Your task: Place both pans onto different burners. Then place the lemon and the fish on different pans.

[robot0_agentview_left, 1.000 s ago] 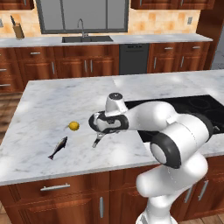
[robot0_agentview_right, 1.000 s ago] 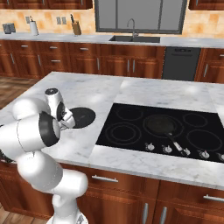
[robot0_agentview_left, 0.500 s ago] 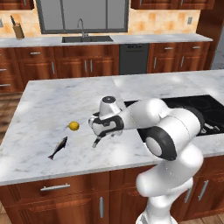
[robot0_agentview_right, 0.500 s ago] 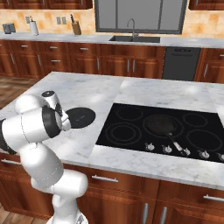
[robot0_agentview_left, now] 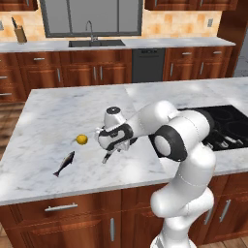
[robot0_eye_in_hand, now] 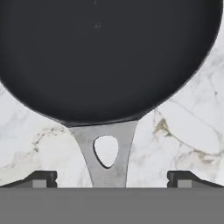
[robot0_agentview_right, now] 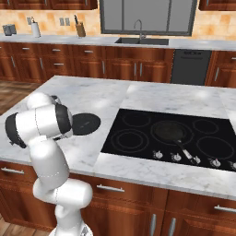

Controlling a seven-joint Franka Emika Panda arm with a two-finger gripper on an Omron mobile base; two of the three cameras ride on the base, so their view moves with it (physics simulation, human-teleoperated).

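Observation:
One black pan (robot0_agentview_right: 168,131) sits on the middle burner of the black cooktop (robot0_agentview_right: 138,150), its handle pointing toward the knobs. The other pan (robot0_eye_in_hand: 109,57) lies on the marble counter left of the cooktop, and it shows as a dark disc (robot0_agentview_right: 85,123) beside my arm. My gripper (robot0_eye_in_hand: 111,179) hovers low over that pan's grey handle (robot0_eye_in_hand: 106,153), open, with one fingertip (robot0_eye_in_hand: 41,178) on each side and clear of it. The handle tip (robot0_agentview_left: 107,156) pokes out under my gripper (robot0_agentview_left: 112,147). Left of it lie the yellow lemon (robot0_agentview_left: 82,139) and the grey fish (robot0_agentview_left: 64,163).
Free burner rings (robot0_agentview_right: 129,138) lie at the cooktop's left, with another ring (robot0_agentview_right: 205,125) at the back right. Silver knobs (robot0_agentview_right: 177,157) line the cooktop's front edge. Behind the island runs a counter with a sink (robot0_agentview_left: 96,42). My own elbow (robot0_agentview_left: 169,140) bulks over the counter's middle.
My hand has slid a little left and down toward the pan handle, while the elbow swung up. The jaws stayed wide. Pans, lemon and fish have not moved.

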